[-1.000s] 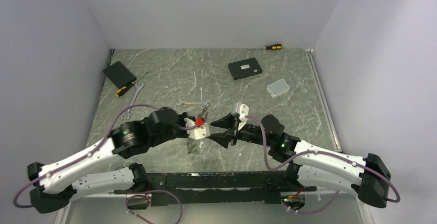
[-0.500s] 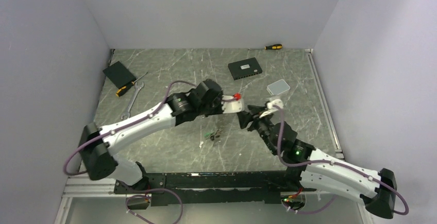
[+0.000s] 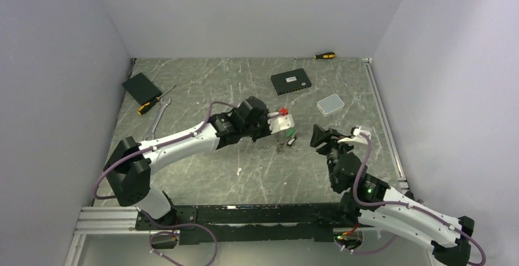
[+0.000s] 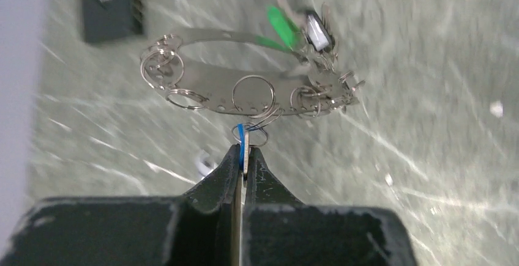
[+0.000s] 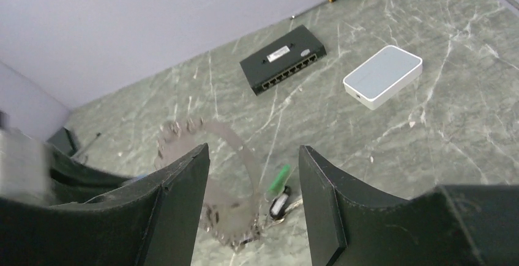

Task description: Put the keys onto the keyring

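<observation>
My left gripper (image 4: 245,153) is shut on a silver key with a blue tag (image 4: 243,147), seen edge-on. The key links by small split rings to the keyring (image 4: 211,82), a large silvery hoop that hangs blurred off the table. More keys with a green tag (image 4: 278,19) and a black tag (image 4: 316,29) bunch at its far right. In the top view the left gripper (image 3: 285,125) is mid-table, with the keys (image 3: 291,139) dangling just below it. My right gripper (image 5: 253,151) is open and empty. It faces the keyring (image 5: 227,168) and green tag (image 5: 280,178) from the right (image 3: 318,136).
A black network switch (image 3: 291,82), a white box (image 3: 330,104) and a screwdriver (image 3: 324,55) lie at the back right. A black box (image 3: 141,87), a second screwdriver (image 3: 150,104) and a spanner (image 3: 160,114) lie at the back left.
My left arm has reached from the near table out to the middle, and the keyring with its keys now hangs from it. My right arm has swung right and drawn back.
</observation>
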`<move>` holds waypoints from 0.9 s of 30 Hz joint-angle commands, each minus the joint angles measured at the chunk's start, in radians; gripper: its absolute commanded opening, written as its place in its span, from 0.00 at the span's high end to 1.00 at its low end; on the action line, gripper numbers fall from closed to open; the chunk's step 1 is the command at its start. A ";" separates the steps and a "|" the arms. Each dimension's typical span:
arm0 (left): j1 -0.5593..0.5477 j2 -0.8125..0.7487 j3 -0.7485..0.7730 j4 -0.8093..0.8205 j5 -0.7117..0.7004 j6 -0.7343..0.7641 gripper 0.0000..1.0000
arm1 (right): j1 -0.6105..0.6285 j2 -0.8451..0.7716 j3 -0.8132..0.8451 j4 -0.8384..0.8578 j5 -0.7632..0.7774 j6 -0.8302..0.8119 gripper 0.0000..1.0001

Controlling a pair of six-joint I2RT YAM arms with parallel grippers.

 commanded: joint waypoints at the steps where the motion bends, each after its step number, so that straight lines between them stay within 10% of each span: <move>1: 0.026 -0.069 -0.178 0.058 0.002 -0.102 1.00 | 0.000 0.073 -0.002 0.012 0.008 0.037 0.41; 17: 0.058 -0.066 -0.359 -0.177 -0.209 -0.130 1.00 | 0.000 0.173 -0.014 0.086 -0.066 0.054 0.41; 27: 0.058 -0.064 -0.351 -0.277 -0.184 -0.189 0.71 | -0.001 0.178 -0.014 0.073 -0.059 0.072 0.37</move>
